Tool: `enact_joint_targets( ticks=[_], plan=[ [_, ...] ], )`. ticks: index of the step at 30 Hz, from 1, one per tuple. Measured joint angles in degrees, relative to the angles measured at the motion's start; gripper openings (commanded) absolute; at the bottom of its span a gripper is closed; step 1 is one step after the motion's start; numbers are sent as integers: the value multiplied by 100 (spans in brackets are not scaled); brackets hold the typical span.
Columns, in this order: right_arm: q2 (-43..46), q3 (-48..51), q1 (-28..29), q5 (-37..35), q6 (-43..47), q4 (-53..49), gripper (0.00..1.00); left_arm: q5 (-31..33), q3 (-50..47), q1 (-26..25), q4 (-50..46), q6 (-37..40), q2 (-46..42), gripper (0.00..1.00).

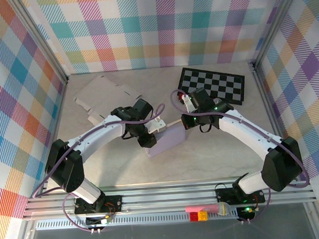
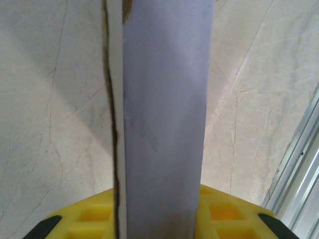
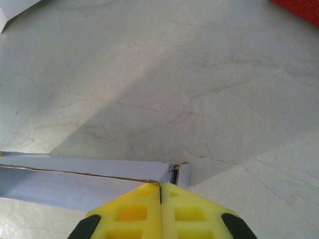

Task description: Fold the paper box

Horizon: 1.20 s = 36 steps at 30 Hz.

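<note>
The lavender paper box [image 1: 166, 140] is held upright at the middle of the table [image 1: 125, 172]; the left gripper [image 1: 150, 137] is pinching its left end; the right gripper [image 3: 160, 199], jaws pressed together, is sitting at its opposite corner

"What lies under the checkerboard mat [image 1: 214, 86]?"

"A pale tabletop [image 1: 204, 162], veined like marble, under soft, even light."

"And behind the mat?"

"A back wall [image 1: 160, 28] of pastel plaid. The same pattern covers the left wall [image 1: 14, 95], well away from the mat, and the right wall [image 1: 307, 74], close beside it."

"The corners?"

"One aluminium post [image 1: 275, 28] rises just right of the mat. Another post [image 1: 43, 42] rises far to its left."

"Nearer than the mat?"

"Aluminium rails [image 1: 169, 196] run across the table's near edge."
</note>
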<state>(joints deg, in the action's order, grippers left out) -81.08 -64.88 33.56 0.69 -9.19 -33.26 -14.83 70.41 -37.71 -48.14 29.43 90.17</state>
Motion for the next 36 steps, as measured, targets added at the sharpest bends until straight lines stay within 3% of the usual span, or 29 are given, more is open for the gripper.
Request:
enact_joint_targets(
  ticks=[3,14,15,17,26,31,36],
  plan=[
    [81,138,59,-164,-76,162,0,85,28,4,9,-7,4,37],
    [369,619,125,-437,-289,431,0,251,138,52,179,-133,0,44],
    [369,619,129,-457,-313,431,0,251,138,52,181,-151,-7,53],
    [369,619,138,-470,-369,428,0,254,114,52,219,-186,-52,56],
    [341,450,179,-533,-553,173,0,299,-251,52,468,-525,-752,63],
    [223,238,210,-595,-658,-7,0,407,-356,52,520,-870,-1102,61],
    [140,98,210,-629,-721,-168,0,643,-356,114,470,-1349,-1462,50]
  ],
)
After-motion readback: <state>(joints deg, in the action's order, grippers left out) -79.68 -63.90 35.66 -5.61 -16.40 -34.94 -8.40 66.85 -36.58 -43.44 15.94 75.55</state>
